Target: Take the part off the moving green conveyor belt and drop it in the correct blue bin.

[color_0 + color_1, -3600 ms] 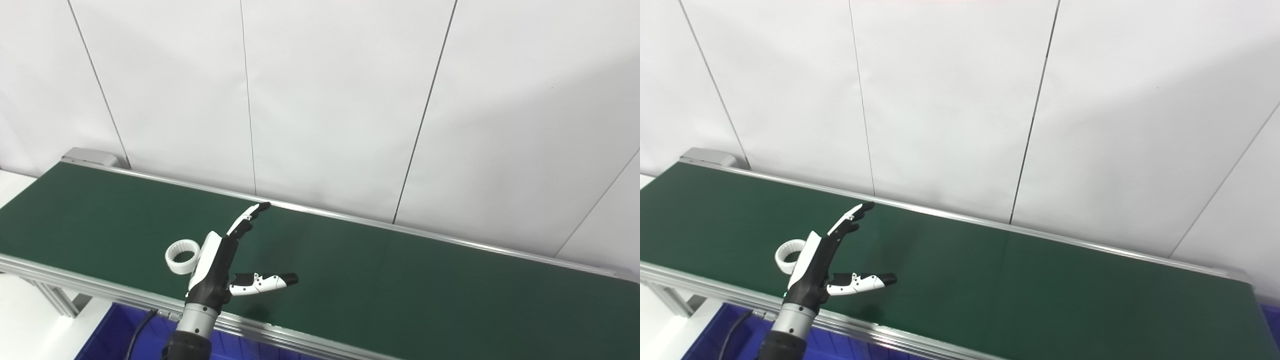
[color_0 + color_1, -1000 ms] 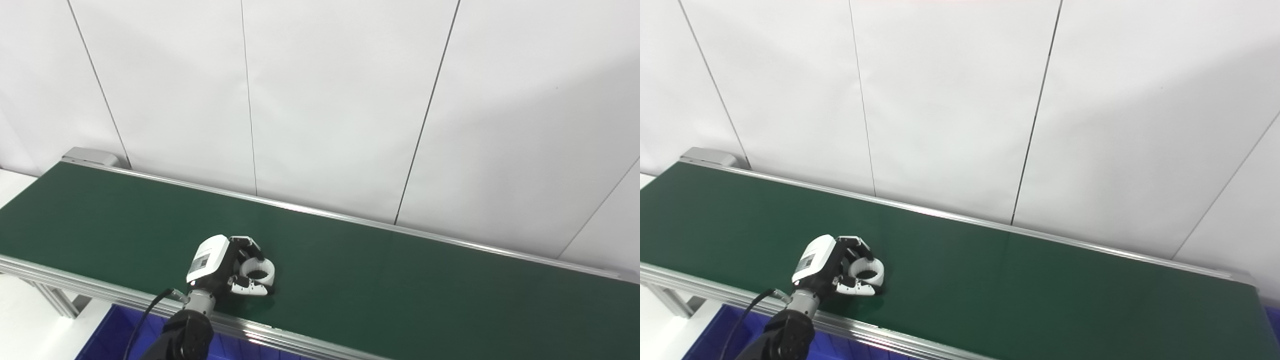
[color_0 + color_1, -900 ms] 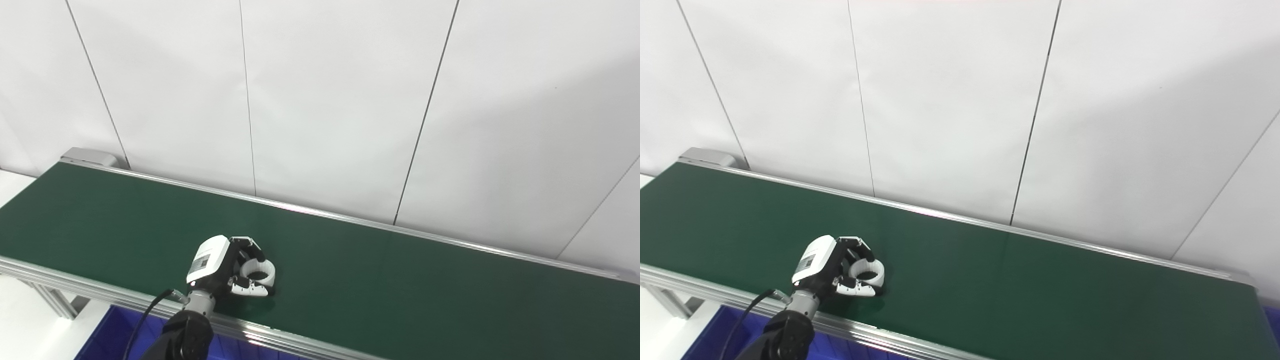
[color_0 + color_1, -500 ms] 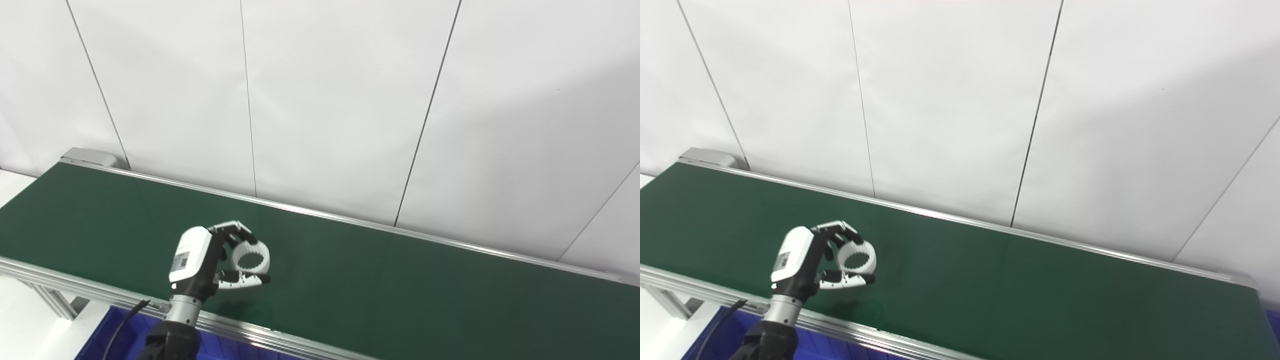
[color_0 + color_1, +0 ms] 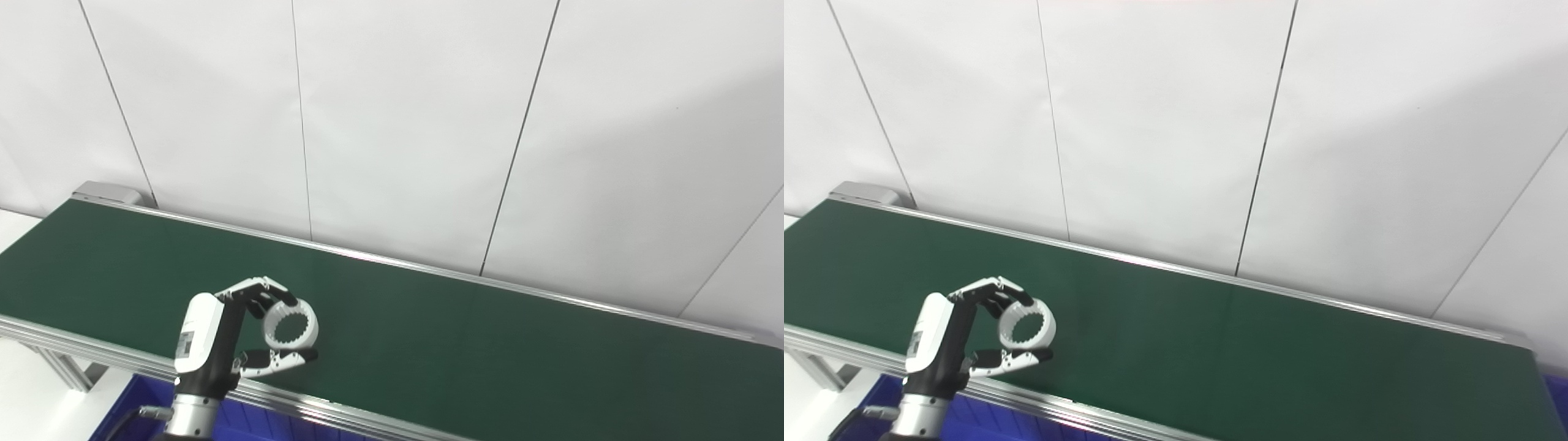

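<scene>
Left hand (image 5: 211,343) raised off belt (image 5: 490,349), ring (image 5: 290,326) between fingers (image 5: 260,291)

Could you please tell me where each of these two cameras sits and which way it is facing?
Left eye view: on the head, looking down across the green conveyor belt toward the white wall; shows the left hand holding the white ring.
Right eye view: beside it, set slightly rightward, facing the same way, so that hand sits further left.
Shared: belt, ring, hand, a blue bin edge; no right hand.
</scene>
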### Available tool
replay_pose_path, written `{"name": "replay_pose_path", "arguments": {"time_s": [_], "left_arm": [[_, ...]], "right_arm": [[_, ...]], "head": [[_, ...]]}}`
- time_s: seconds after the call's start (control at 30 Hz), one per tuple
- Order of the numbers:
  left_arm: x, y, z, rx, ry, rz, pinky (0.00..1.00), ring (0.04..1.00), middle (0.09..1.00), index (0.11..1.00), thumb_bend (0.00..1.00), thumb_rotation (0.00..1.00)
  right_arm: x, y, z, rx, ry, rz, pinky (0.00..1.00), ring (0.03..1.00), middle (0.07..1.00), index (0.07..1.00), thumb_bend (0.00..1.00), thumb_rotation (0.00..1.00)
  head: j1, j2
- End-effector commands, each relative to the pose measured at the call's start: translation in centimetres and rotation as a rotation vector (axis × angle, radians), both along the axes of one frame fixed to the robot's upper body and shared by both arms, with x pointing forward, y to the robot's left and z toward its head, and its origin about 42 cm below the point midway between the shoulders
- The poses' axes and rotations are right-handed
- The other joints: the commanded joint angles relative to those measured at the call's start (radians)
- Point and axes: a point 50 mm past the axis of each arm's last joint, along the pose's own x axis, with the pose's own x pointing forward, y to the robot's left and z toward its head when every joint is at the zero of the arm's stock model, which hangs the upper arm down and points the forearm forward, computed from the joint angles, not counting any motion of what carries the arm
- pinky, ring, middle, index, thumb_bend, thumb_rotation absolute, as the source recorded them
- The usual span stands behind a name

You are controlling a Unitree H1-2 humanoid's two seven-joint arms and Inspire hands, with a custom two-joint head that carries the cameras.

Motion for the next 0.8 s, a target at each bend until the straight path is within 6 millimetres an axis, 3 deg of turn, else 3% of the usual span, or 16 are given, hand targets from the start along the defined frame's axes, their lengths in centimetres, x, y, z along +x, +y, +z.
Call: {"name": "replay_pose_path", "arguments": {"time_s": [0.0, 0.03, 0.13, 0.2, 0.4, 0.57, 0.6, 0.77], "left_arm": [[-0.6, 0.5, 0.9, -0.010, -0.045, -0.028, 0.26, 0.421, 0.460, 0.510, 0.50, 0.00], [-0.8, 0.7, 0.6, -0.012, -0.033, -0.035, 0.26, 0.433, 0.455, 0.509, 0.50, 0.00], [-1.8, 1.6, -0.3, -0.024, 0.015, -0.051, 0.39, 0.431, 0.484, 0.502, 0.50, 0.00], [-2.3, 2.0, -0.5, -0.031, 0.032, -0.054, 0.42, 0.448, 0.486, 0.496, 0.50, 0.00], [-3.7, 2.6, -1.7, -0.037, 0.080, -0.125, 0.38, 0.424, 0.490, 0.494, 0.48, 0.00], [-4.7, 2.4, -2.8, -0.069, 0.103, -0.162, 0.35, 0.418, 0.510, 0.509, 0.47, 0.00], [-4.9, 2.2, -2.9, -0.079, 0.104, -0.163, 0.34, 0.418, 0.514, 0.508, 0.47, 0.00], [-5.6, 1.5, -3.3, -0.084, 0.136, -0.178, 0.38, 0.431, 0.510, 0.498, 0.47, 0.00]], "right_arm": [[0.3, 0.5, 1.1, 0.022, -0.024, -0.005, 0.70, 0.787, 0.836, 0.857, 0.90, 0.14], [0.3, 0.5, 1.3, 0.020, -0.023, -0.007, 0.70, 0.788, 0.838, 0.857, 0.90, 0.14], [0.3, 0.7, 1.6, 0.028, -0.034, -0.006, 0.70, 0.787, 0.833, 0.856, 0.91, 0.15], [0.3, 0.9, 1.9, 0.031, -0.032, -0.004, 0.71, 0.791, 0.833, 0.858, 0.92, 0.16], [0.3, 1.5, 2.8, 0.049, -0.022, -0.007, 0.74, 0.809, 0.848, 0.869, 0.90, 0.20], [0.6, 1.7, 3.3, 0.033, -0.024, -0.006, 0.75, 0.812, 0.858, 0.885, 0.87, 0.26], [0.7, 1.7, 3.5, 0.030, -0.023, -0.007, 0.75, 0.811, 0.860, 0.885, 0.87, 0.26], [1.1, 1.7, 4.0, 0.033, -0.027, -0.006, 0.76, 0.817, 0.862, 0.885, 0.87, 0.29]], "head": [[-0.028, 0.033], [-0.047, 0.053], [-0.084, 0.085], [-0.104, 0.107], [-0.157, 0.189], [-0.155, 0.233], [-0.154, 0.257], [-0.156, 0.287]]}}
